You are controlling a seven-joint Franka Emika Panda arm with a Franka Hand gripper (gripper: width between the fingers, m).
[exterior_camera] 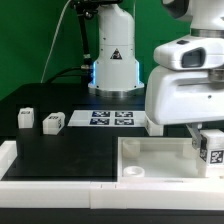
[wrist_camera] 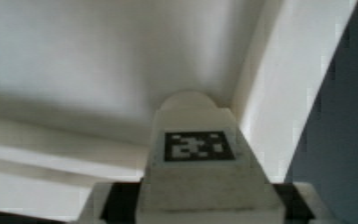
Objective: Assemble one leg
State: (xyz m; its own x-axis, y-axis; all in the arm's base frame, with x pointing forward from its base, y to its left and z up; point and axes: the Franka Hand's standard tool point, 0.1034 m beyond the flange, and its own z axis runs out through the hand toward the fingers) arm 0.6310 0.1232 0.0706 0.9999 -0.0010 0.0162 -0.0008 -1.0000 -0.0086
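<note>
My gripper [exterior_camera: 208, 131] is at the exterior view's right, shut on a leg [exterior_camera: 211, 149], a small white block with a black-and-white tag. It holds the leg over the right end of the large white tray-like piece [exterior_camera: 150, 162]. In the wrist view the leg [wrist_camera: 197, 140] points down between the dark finger pads [wrist_camera: 126, 203], close to the tray's inner corner wall [wrist_camera: 274, 60]. I cannot tell whether the leg's tip touches the tray. Two more legs [exterior_camera: 26, 119] [exterior_camera: 53, 123] lie on the black table at the exterior view's left.
The marker board [exterior_camera: 110, 119] lies flat on the table behind the tray. The arm's base [exterior_camera: 112, 60] stands at the back centre. A white border [exterior_camera: 30, 170] runs along the table's front left edge.
</note>
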